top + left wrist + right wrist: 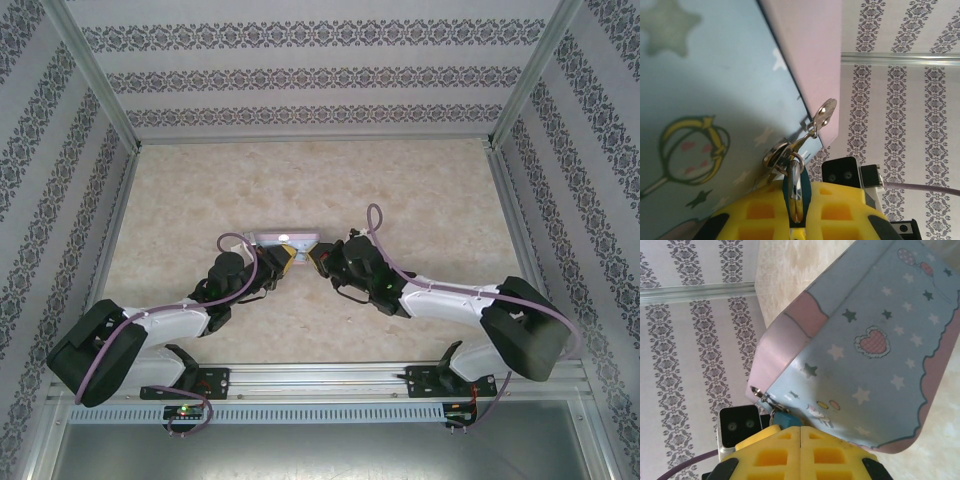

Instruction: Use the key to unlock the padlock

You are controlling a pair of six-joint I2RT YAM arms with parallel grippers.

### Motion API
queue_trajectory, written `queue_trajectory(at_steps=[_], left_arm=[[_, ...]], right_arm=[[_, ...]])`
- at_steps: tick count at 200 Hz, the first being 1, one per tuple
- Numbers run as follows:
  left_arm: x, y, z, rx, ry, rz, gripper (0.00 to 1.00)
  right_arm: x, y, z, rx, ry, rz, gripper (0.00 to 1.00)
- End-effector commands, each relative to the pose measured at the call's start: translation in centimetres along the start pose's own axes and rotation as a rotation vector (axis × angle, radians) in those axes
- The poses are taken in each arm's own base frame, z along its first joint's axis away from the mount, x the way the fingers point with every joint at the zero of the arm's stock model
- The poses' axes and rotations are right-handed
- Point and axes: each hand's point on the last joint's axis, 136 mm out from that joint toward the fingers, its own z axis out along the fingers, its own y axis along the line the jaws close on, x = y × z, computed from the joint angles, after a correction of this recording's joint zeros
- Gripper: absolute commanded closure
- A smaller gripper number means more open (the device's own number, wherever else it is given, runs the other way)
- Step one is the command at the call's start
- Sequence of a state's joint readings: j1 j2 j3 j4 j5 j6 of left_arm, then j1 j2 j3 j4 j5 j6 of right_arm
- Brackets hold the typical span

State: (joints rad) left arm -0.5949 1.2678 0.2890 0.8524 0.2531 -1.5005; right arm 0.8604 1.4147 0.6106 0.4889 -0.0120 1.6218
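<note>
The left hand (796, 200), with yellow waffle-patterned pads, is clenched on the small blue-teal padlock (785, 419). In the left wrist view a sliver of teal and a bright metal strip are pinched between its pads. A thin wire ring (777, 154) sits just above them.

Opposite it, the right hand (800, 432) has its pads pressed flat together along one seam, just beside the teal body. Nothing can be seen between them, and whether they pinch the thin grey metal key I cannot tell. I cannot make out the key with certainty in any view.

The padlock hangs at the corner of the pale-blue tin box with stars and pink edging (880, 340), by a small silver tab with a hole (825, 111). This may be a hasp or a key head.

The box sits near the middle of the beige marbled tabletop (300, 170).

As I judge it, the lock is held and steadied. The insert, the turn and the freeing of the shackle are all left to do.
</note>
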Motion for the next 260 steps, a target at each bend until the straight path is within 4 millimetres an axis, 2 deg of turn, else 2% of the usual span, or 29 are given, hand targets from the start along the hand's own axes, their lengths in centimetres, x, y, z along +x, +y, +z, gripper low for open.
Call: queue_trajectory(at_steps=[1, 140, 260], left_arm=[[0.0, -1.0, -0.1, 0.048, -0.011, 0.013, 1.00], [0.1, -1.0, -0.2, 0.056, -0.006, -0.005, 1.00], [0.1, 0.2, -0.5, 0.024, -0.014, -0.005, 1.00]], right_arm=[[0.0, 0.9, 0.3, -0.013, -0.028, -0.003, 1.00], [0.0, 1.1, 1.9, -0.010, -0.028, -0.010, 1.00], [-0.1, 2.2, 1.5, -0.025, -0.038, -0.028, 1.00]])
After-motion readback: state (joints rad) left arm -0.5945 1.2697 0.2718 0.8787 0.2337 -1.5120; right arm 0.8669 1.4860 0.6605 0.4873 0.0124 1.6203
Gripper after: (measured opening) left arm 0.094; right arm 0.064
